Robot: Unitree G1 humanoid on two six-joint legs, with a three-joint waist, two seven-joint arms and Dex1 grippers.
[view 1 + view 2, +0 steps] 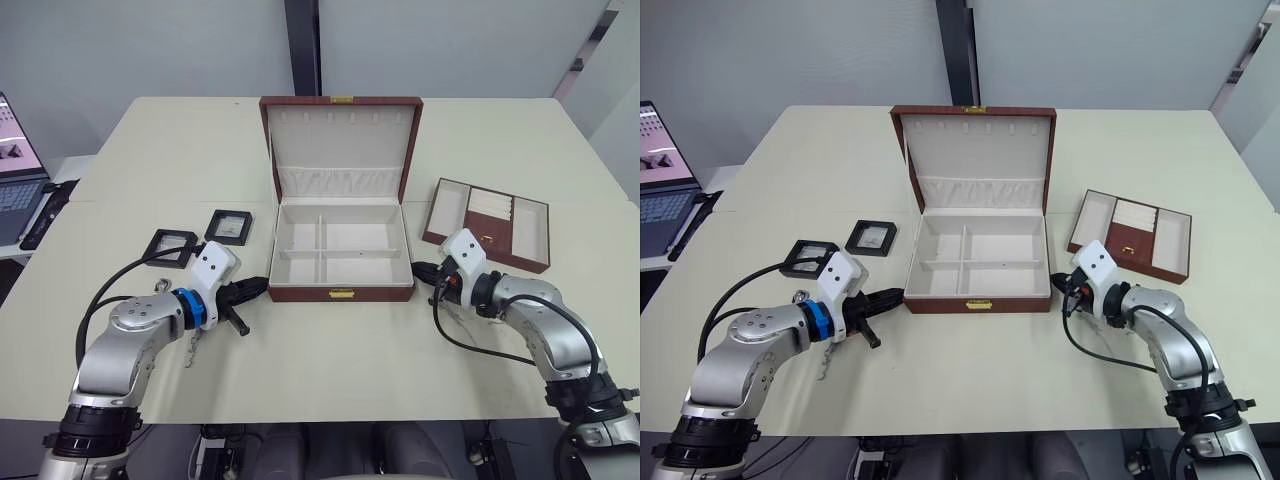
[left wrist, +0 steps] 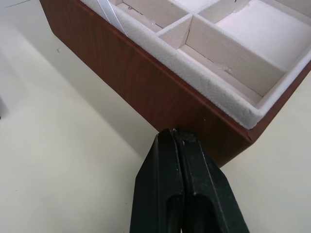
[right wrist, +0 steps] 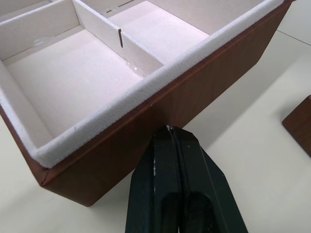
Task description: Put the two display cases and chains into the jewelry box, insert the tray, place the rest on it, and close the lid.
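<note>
The rectangular, wood-grained box point(image 1: 340, 262) stands open mid-table, its felt-lined compartments empty. The clenched left gripper point(image 2: 175, 137) is pressed to its left wall, the clenched right gripper point(image 3: 169, 131) to its right. Square black-framed cases point(image 1: 199, 236) lie left; the tray point(image 1: 487, 222) lies right.

Looks like an office or lab test room. Pale cream surface point(image 1: 330, 370) made of tables pushed together, seam visible at frame left. Plain grey-white partition walls point(image 1: 150, 45) behind it, with a dark vertical post point(image 1: 300, 45) at top centre. Open laptop point(image 1: 18, 165) at the far left edge with its screen on, sitting on a lower side desk. Black cables point(image 1: 120, 285) loop over the surface at lower left. Nothing domestic in the furnishing; bare, evenly lit, set up as a staged workspace.
</note>
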